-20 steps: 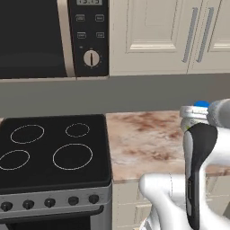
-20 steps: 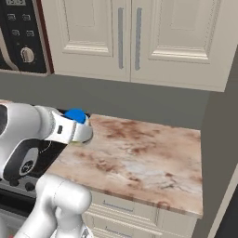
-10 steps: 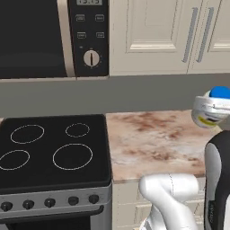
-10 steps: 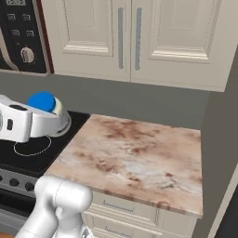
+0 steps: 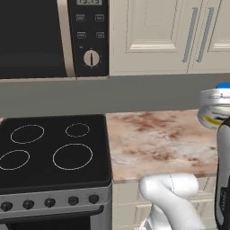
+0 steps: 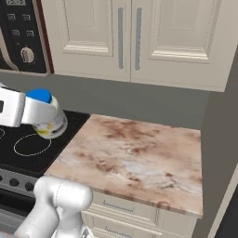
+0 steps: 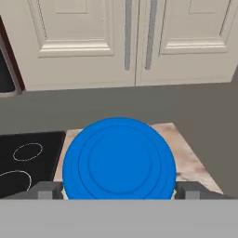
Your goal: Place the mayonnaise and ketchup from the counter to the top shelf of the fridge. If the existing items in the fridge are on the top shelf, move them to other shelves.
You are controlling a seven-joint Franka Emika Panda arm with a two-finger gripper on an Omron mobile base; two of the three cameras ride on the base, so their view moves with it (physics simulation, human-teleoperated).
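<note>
- Because it must travel to the fridge shelf, the mayonnaise jar point(image 7: 119, 158) rides lifted clear of the counter point(image 6: 139, 153)
- The gripper point(image 7: 119, 189) has its jaws spread wide, clasping the jar's sides

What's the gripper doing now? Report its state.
Gripper: closed on the blue-lidded mayonnaise jar, held up over the counter.

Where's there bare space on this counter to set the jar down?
The whole marble counter looks bare, from the stove edge across to the grey side panel, and back to the wall under the cabinets. The cooktop is bare too. The only crowding is the arm itself, whose fingers flank the blue-lidded jar.
</note>
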